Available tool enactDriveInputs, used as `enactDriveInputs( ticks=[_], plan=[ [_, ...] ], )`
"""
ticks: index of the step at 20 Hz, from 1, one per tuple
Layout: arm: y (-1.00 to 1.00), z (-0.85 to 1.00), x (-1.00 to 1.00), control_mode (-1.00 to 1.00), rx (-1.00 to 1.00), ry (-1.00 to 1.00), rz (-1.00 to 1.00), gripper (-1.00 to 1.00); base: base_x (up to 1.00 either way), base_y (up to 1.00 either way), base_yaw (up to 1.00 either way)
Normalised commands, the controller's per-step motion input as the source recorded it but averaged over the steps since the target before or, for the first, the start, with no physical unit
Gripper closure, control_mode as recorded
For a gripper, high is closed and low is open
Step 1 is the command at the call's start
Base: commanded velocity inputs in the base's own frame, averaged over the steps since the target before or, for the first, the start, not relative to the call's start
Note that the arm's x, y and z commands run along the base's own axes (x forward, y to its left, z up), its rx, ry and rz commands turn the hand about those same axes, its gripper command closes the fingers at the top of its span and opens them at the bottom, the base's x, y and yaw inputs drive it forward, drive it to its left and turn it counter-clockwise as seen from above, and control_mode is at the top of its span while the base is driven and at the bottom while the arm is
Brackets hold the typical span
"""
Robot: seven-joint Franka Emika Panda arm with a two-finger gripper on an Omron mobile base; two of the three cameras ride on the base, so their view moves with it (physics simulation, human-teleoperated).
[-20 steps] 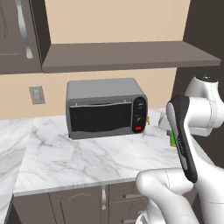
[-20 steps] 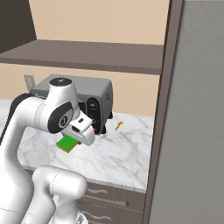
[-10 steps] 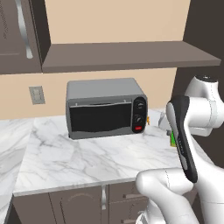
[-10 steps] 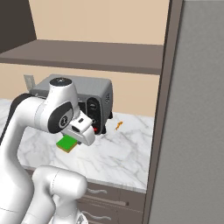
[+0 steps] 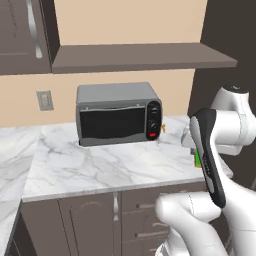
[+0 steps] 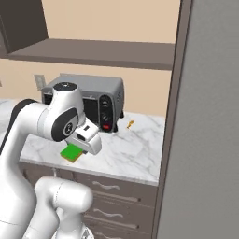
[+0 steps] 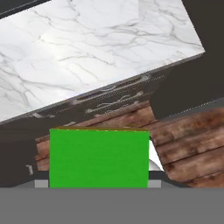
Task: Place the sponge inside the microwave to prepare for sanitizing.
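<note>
Sponge (image 7: 99, 158) in gripper (image 7: 99, 183)

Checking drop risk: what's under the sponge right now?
In the hand view the sponge hangs over the wood floor and dark cabinet drawers, past the marble counter edge. The floor directly beneath it is covered by the sponge itself.

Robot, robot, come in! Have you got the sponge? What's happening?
Gripper shut on sponge, held above the counter edge. Small oven on counter, door closed. Nothing blocking the arm.
</note>
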Motion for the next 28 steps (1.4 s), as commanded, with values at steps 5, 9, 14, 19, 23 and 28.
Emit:
enactDriveInputs(
  ticks=[5,9,14,19,23,28],
  plan=[
    [0.0,0.0,0.0,1.0,0.0,0.0,0.0,1.0,-0.67,-0.03,0.0],
    [0.0,0.0,0.0,1.0,0.0,0.0,0.0,1.0,-0.7,-0.02,0.0],
    [0.0,0.0,0.0,1.0,0.0,0.0,0.0,1.0,-0.78,0.0,-0.06],
    [0.0,0.0,0.0,1.0,0.0,0.0,0.0,1.0,-0.79,0.0,-0.07],
    [0.0,0.0,0.0,1.0,0.0,0.0,0.0,1.0,-0.79,0.0,-0.06],
    [0.0,0.0,0.0,1.0,0.0,0.0,0.0,1.0,-0.75,0.0,-0.07]
  ],
)
